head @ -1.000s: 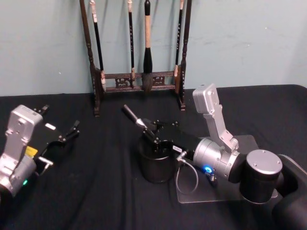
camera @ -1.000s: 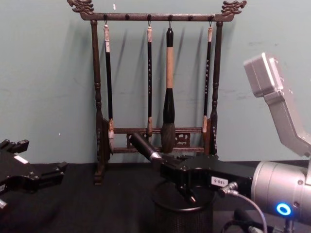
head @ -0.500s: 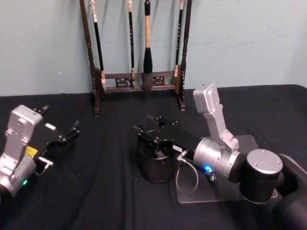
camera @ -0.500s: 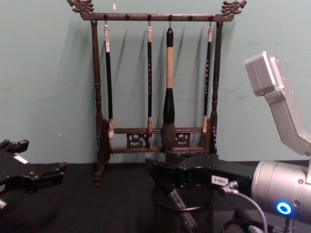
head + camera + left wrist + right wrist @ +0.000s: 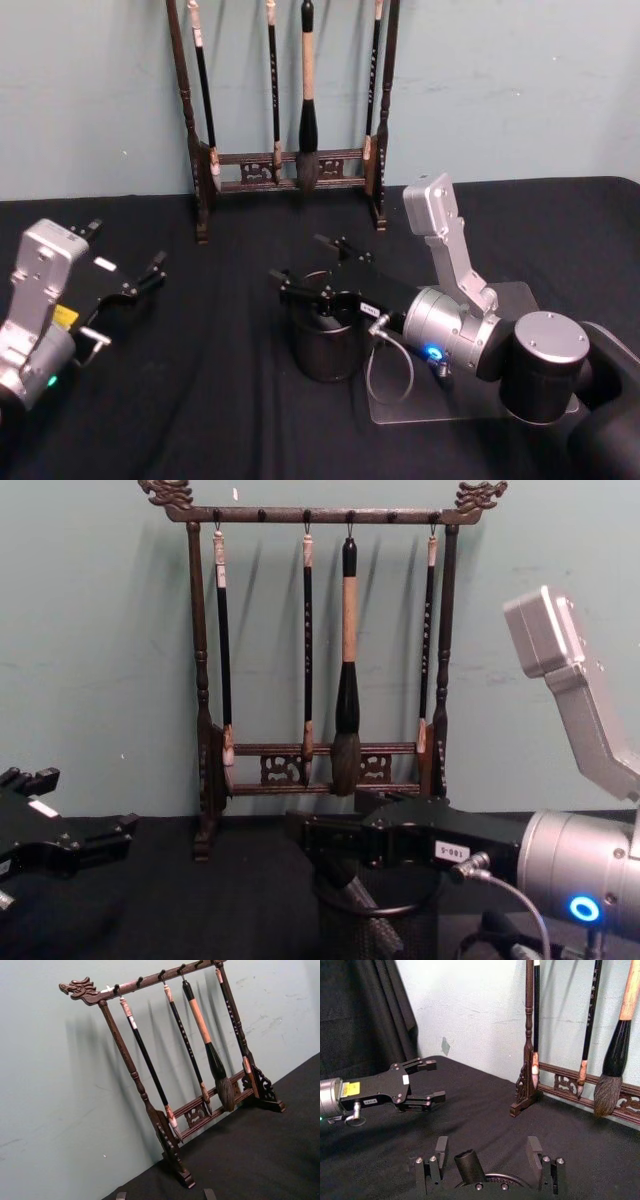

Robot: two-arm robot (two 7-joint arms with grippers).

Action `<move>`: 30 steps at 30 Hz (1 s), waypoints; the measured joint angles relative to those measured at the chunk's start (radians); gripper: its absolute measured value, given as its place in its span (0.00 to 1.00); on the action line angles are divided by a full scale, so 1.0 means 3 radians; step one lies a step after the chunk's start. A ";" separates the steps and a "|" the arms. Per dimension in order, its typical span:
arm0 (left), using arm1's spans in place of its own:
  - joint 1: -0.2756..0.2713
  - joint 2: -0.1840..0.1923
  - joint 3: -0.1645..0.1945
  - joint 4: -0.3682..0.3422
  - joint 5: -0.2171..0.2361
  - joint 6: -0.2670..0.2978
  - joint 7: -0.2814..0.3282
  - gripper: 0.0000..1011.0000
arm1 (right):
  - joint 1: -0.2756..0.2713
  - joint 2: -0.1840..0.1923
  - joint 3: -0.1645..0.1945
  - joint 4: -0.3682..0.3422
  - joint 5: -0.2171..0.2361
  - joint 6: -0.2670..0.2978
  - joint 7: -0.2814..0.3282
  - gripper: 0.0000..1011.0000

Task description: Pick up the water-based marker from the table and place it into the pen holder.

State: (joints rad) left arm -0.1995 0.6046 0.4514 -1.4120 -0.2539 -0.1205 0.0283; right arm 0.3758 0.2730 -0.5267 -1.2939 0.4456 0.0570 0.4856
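My right fingers (image 5: pixel 297 258) hang just above the holder (image 5: pixel 325 355), spread wide, one on each side of its rim. They grip nothing.

The marker (image 5: pixel 469 1165) sits inside the holder. It is tilted, and its dark blunt end pokes up at the rim. In my right wrist view that end shows between my two fingers with a clear gap on either side, touching neither. From the chest I see the rest of it through the mesh wall, slanting so that the top leans toward my left and the bottom toward my right.

The holder stands upright on the black worktop (image 5: pixel 220 400), between me and the rack (image 5: pixel 290 160) of hanging brushes, and apart from the rack's feet. My right arm reaches in from the right, passing over a grey mat (image 5: pixel 440 405) that lies just beside the holder.

My left fingers (image 5: pixel 127 248) are off at my left over the worktop, well apart from the holder. They too are open and hold nothing, and they point toward the rack.
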 joint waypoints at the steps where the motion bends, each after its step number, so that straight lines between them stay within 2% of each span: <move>1: 0.0000 0.0000 0.0000 0.0000 0.0000 0.0000 0.0000 0.99 | 0.0000 0.0000 0.0000 0.0000 0.0000 0.0000 0.0000 0.99; 9: 0.0000 0.0000 0.0000 0.0000 0.0000 0.0000 0.0000 0.99 | 0.0000 0.0000 0.0000 -0.0001 0.0000 0.0000 0.0000 0.99; 13: 0.0000 0.0000 0.0000 0.0000 0.0000 0.0000 0.0000 0.99 | -0.0009 0.0010 0.0041 -0.0047 0.0034 -0.0014 0.0006 0.99; 24: 0.0000 0.0000 0.0000 0.0000 0.0000 0.0000 0.0000 0.99 | -0.0071 0.0092 0.0208 -0.0284 0.0053 -0.0066 -0.0156 0.99; 30: 0.0000 0.0000 0.0000 0.0000 0.0000 0.0000 0.0000 0.99 | -0.0147 0.0196 0.0346 -0.0444 0.0001 -0.0009 -0.0321 0.99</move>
State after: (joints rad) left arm -0.1995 0.6047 0.4514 -1.4120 -0.2539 -0.1205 0.0282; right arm 0.3318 0.3319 -0.4231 -1.4270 0.4459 0.0543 0.3893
